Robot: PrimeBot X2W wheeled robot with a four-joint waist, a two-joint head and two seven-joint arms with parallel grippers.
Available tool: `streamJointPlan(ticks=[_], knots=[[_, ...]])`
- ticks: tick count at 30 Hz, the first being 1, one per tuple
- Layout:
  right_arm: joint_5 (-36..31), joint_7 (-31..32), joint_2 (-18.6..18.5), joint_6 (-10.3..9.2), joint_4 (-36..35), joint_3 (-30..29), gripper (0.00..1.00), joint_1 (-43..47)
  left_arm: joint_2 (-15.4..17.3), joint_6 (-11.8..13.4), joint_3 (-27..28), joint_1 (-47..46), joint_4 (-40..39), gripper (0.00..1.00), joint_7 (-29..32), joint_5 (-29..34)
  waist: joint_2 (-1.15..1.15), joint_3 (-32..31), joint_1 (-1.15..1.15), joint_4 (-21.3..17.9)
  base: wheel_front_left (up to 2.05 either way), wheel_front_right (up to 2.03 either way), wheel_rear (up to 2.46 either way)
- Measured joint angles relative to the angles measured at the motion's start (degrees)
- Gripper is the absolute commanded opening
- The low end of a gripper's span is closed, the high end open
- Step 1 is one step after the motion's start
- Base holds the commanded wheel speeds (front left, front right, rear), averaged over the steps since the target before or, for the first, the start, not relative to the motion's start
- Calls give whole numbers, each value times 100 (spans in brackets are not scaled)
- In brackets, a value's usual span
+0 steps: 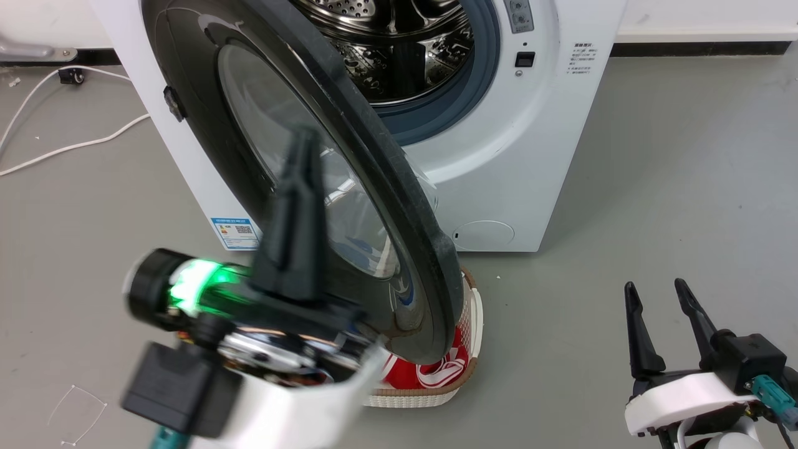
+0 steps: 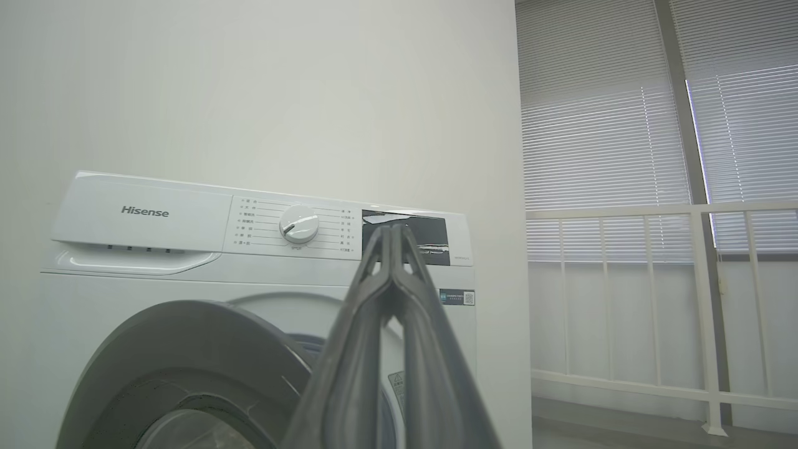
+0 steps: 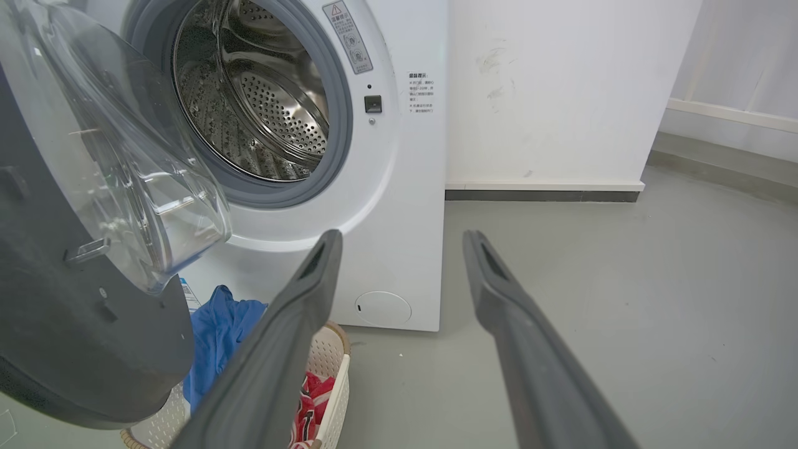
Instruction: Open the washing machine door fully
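The washing machine door (image 1: pixel 393 187) is glossy black around clear glass. The machine body (image 1: pixel 530 156) is white, its drum (image 1: pixel 386 56) steel dotted with holes, and the rubber ring (image 1: pixel 480 81) grey-blue. The white lattice basket (image 1: pixel 477 318) has a brown rim and holds red cloth (image 1: pixel 430 373) with white markings and blue cloth (image 3: pixel 218 330). The floor (image 1: pixel 654 218) is grey.

On my head feed I see a white laundry basket (image 1: pixel 475 315) on the grey floor (image 1: pixel 654 187), holding a red garment (image 1: pixel 436 374), with a white cable (image 1: pixel 68 148) trailing at the left. My right wrist feed shows a blue cloth (image 3: pixel 218 330) at the basket's rim and the steel drum (image 3: pixel 274 106) inside its grey rubber ring (image 3: pixel 340 137). My left wrist feed shows a white dial (image 2: pixel 298 224), window blinds (image 2: pixel 598 137) and a white railing (image 2: pixel 698 299).
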Motion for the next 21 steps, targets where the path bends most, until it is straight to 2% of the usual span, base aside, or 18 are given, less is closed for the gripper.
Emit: streamJointPlan(ticks=[4, 5, 6, 11, 18, 21], knots=[[0, -7, 1, 0, 31, -24, 100, -3, -3, -279, -721, 62, 104, 0, 27, -99, 0, -5, 0, 13, 0, 0, 0], [0, -7, 1, 0, 31, -24, 100, -3, -3, -279, -721, 62, 104, 0, 27, -99, 0, -5, 0, 13, 0, 0, 0], [8, -7, 2, 0, 41, -21, 100, -6, -2, -385, -1039, 131, 298, 0, 135, -209, 0, -6, 0, 12, 0, 0, 0], [44, -7, 4, 0, 56, -4, 100, -26, -3, -533, -1659, 212, 999, 0, 587, -602, 0, 18, 0, 4, 0, 0, 0], [75, 12, 5, 0, 102, 18, 100, -63, 2, -544, -2042, 229, 2062, 0, 1258, -1057, 0, 85, 0, -40, 0, 0, 0], [94, 31, 5, 0, 116, 25, 100, -96, 1, -422, -2117, 157, 2529, 0, 1377, -1131, 0, 141, 0, -75, 0, 0, 0]])
